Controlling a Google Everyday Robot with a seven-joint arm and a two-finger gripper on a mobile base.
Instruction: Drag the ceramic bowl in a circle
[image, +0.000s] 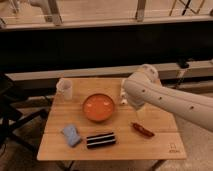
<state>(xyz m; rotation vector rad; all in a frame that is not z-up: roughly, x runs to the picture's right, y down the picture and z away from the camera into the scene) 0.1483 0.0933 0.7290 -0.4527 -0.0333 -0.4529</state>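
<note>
Cup (65, 87), sponge (71, 135), striped bar (100, 140), red tool (142, 130) ring the ceramic bowl (98, 106); fingers, spread empty, behind arm (165, 100).

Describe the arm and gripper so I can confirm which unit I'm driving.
The arm is a thick, smooth, off-white shell swelling into a rounded joint housing, with a few small dark dots along the forearm. No loose cables or lettering show. The gripper is hidden behind that housing, above the table right of the ceramic bowl.
</note>
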